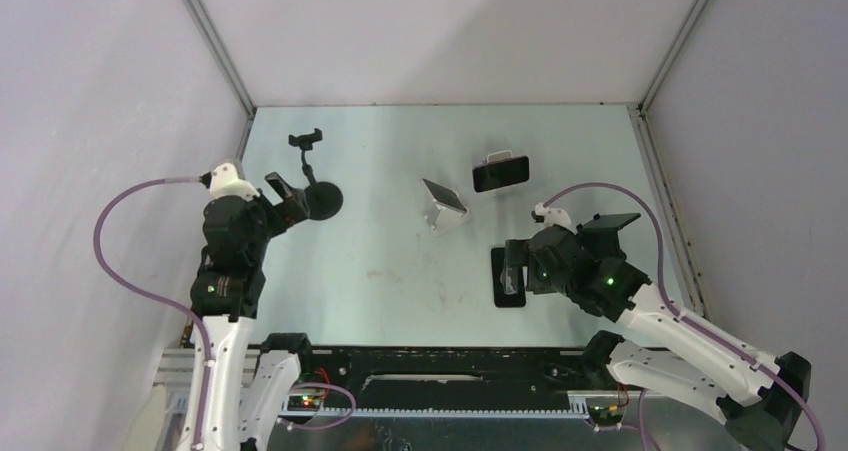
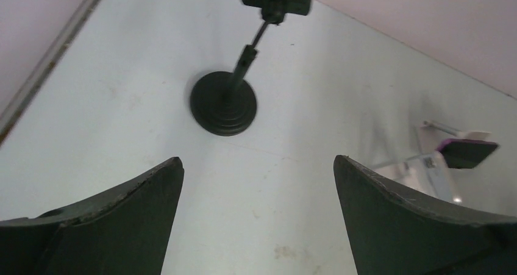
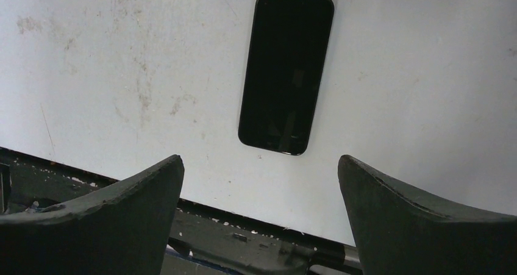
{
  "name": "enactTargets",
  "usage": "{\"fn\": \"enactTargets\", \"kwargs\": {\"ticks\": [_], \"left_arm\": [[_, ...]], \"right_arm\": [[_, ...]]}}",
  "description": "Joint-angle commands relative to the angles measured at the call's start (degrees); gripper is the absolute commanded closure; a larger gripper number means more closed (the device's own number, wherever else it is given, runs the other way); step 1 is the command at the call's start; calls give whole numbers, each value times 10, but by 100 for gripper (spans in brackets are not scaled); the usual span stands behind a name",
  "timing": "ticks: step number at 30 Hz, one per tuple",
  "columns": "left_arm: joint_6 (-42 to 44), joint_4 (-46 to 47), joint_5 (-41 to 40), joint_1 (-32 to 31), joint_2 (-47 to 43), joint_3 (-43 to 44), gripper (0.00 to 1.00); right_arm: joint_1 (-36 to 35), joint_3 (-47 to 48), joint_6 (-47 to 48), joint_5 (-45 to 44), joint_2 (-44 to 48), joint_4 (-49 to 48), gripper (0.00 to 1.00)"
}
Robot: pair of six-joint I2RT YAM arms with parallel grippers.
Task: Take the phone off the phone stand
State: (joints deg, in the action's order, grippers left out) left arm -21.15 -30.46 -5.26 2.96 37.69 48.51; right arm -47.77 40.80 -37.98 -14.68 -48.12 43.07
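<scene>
**Phone (image 1: 500, 174) propped in its stand, right arm closest**

It sits landscape in the white stand (image 1: 497, 157), long axis running left to right. Right gripper (image 3: 259, 160), jaws spread wide and holding nothing, hovers on the near side of the white stand, over a second handset (image 3: 286, 74) lying flat on the table. Left gripper (image 2: 256, 162), also gaping and empty, is well off to the white stand's left, by the black clamp holder (image 2: 223, 103). My call: the right arm reaches forward for it

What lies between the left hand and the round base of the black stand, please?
Nothing: the left wrist view shows bare table between the open left hand and the stand's base.
</scene>
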Motion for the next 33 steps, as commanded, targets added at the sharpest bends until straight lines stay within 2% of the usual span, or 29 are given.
{"fn": "enactTargets", "kwargs": {"ticks": [1, 5, 10, 14, 16, 21, 27, 33], "left_arm": [[-44, -17, -37, -53, 28, 31, 0], [-56, -40, -51, -66, 60, 54, 0], [-35, -9, -105, -67, 34, 54, 0], [2, 49, -73, -66, 14, 29, 0], [4, 37, -42, -66, 35, 45, 0], [24, -26, -40, -66, 86, 87, 0], [42, 39, 12, -64, 25, 38, 0], [74, 1, 110, -64, 15, 55, 0]], "right_arm": [[6, 31, -1, -13, 22, 28, 1], [10, 31, -13, -22, 39, 38, 1], [16, 31, -17, -9, 35, 43, 1], [19, 31, -14, -13, 32, 52, 1], [24, 31, -7, -14, 32, 53, 1], [51, 31, 9, -5, 40, 48, 1], [78, 31, 28, 19, 57, 37, 1], [85, 31, 28, 17, 82, 38, 1]]}}
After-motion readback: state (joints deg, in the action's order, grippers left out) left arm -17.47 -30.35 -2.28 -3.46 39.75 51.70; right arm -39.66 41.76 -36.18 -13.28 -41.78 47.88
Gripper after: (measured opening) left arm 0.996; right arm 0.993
